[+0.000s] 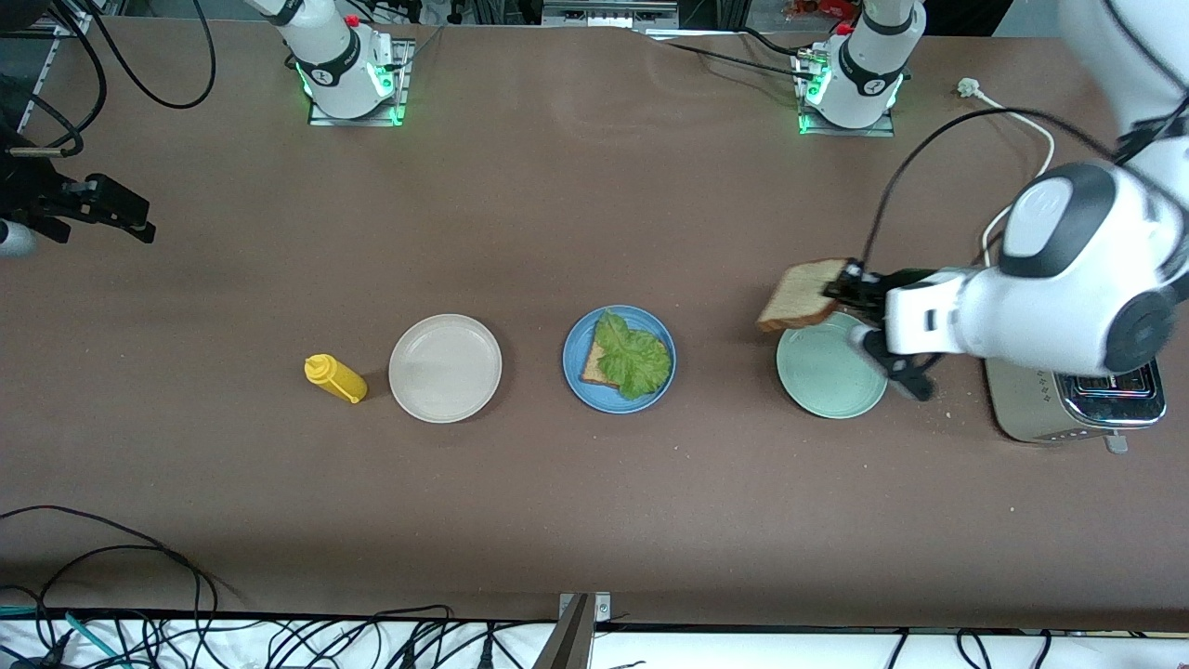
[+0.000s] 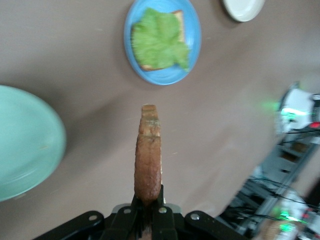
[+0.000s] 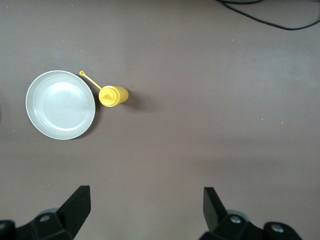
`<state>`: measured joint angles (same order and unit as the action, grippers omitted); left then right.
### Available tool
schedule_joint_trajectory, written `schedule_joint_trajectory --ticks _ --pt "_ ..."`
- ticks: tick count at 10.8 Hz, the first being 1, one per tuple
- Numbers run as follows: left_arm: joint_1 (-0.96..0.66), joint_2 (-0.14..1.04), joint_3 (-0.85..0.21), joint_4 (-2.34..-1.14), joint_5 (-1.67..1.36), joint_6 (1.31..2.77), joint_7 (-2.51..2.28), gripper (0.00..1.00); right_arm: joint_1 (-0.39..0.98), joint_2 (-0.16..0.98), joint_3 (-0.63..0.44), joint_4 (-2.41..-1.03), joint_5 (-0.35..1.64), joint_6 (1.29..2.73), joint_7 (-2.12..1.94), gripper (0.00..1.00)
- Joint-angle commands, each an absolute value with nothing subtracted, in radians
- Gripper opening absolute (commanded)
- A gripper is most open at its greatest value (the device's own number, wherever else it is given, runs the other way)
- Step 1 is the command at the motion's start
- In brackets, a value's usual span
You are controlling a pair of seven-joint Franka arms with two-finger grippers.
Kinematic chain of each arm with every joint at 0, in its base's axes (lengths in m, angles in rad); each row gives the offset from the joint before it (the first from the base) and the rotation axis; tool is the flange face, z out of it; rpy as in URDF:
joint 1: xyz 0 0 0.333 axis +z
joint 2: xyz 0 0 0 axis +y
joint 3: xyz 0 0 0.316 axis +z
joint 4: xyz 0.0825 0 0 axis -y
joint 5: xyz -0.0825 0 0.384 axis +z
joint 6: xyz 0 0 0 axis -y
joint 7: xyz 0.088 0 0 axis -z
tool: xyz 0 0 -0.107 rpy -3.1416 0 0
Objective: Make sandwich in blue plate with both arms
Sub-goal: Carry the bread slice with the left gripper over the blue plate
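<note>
Pointing toward the blue plate (image 1: 576,381) at nine o'clock, your bread slice (image 1: 801,295) hangs tilted above the pale green plate (image 1: 822,381), left gripper (image 1: 847,290) jaws pinching its edge. Your right gripper (image 3: 145,207) waits above the brown desk (image 1: 594,502), jaws spread wide. Lettuce (image 1: 633,353) covers the plated slice (image 1: 594,367).

1. Left arm (image 1: 1068,279): reaches in from its end of the table, forearm roughly level, wrist turned sideways.
2. Left gripper (image 1: 843,290): airborne, fingers clamped on a bread slice (image 1: 801,297) held on edge.
3. Right gripper (image 3: 145,207): waiting, raised, facing down, fingers spread wide, nothing between them.
</note>
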<state>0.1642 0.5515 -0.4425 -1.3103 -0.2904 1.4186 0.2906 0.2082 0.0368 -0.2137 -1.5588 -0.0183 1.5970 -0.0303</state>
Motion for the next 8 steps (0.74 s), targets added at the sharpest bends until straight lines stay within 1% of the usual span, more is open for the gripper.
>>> schedule_joint_trajectory --ticks 1,4,6,8 --pt "0.101 0.693 -0.434 -1.279 -0.502 1.518 0.268 0.0 0.212 0.09 -0.206 -1.528 -0.029 1.604 -0.021 1.0" --pt "0.002 0.782 -0.434 -1.281 -0.635 1.725 0.275 0.0 0.224 0.109 -0.206 -1.476 -0.021 1.638 -0.014 1.0" --pt "-0.021 0.865 -0.434 -1.282 -0.681 1.808 0.297 0.0 0.224 0.109 -0.209 -1.476 -0.02 1.638 -0.008 1.0" --pt "-0.047 0.92 -0.434 -1.282 -0.718 1.893 0.322 0.0 0.224 0.109 -0.209 -1.476 -0.02 1.638 -0.008 1.0"
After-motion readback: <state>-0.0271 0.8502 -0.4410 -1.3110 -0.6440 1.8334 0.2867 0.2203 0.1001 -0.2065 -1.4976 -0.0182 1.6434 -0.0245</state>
